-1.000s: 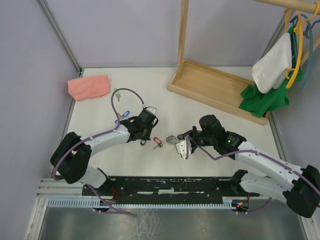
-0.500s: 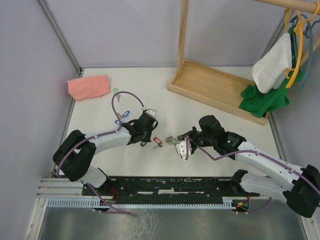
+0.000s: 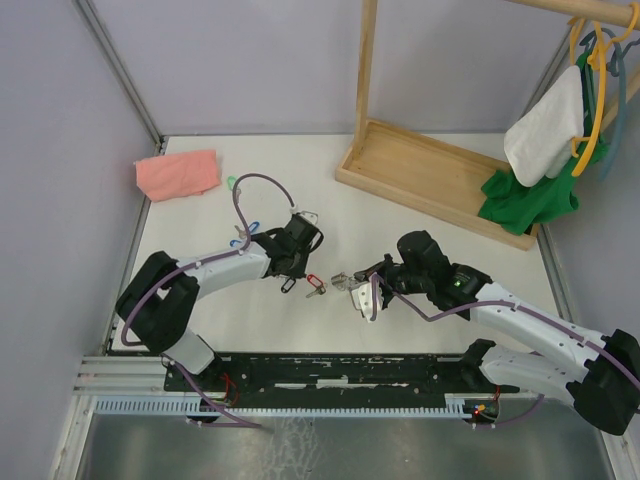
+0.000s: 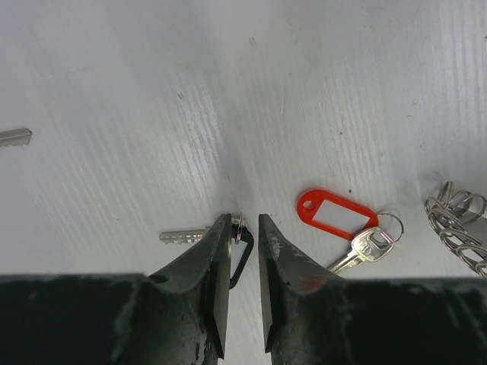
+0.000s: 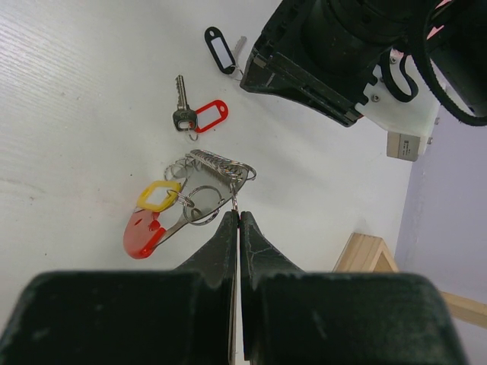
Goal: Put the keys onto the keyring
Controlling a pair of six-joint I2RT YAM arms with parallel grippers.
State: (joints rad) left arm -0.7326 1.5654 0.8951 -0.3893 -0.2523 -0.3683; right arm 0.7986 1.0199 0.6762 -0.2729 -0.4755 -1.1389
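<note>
- Two loose keys lie flat on the white table [image 3: 420, 240] between the arms: a black-tagged key [image 4: 183, 236] and a red-tagged key [image 4: 335, 215].
- The left gripper [image 4: 243, 222] has its jaws parted by a narrow gap and grips nothing. Its tips stand either side of the ring end of the black-tagged key.
- In the left wrist view, that key's long axis runs across the picture. The blade points left and the tag is mostly hidden at the fingertips.
- The red-tagged key lies just right of those tips, apart from them. Its tag is nearly level with the ring at its right end, and the blade angles back down-left.
- The right gripper [image 5: 238, 219] is clenched tight on a thin wire of the keyring [image 5: 215, 163].
- In the right wrist view, the keyring's long axis runs diagonally. The red crescent [image 5: 143, 236] is at the lower left and the coiled wire loop at the upper right, nearest the red-tagged key.
- A yellow tag [image 5: 158, 195] lies just above the crescent, touching it.
- Seen from above, the keyring sits near the front middle of the table, just right of the red-tagged key.
</note>
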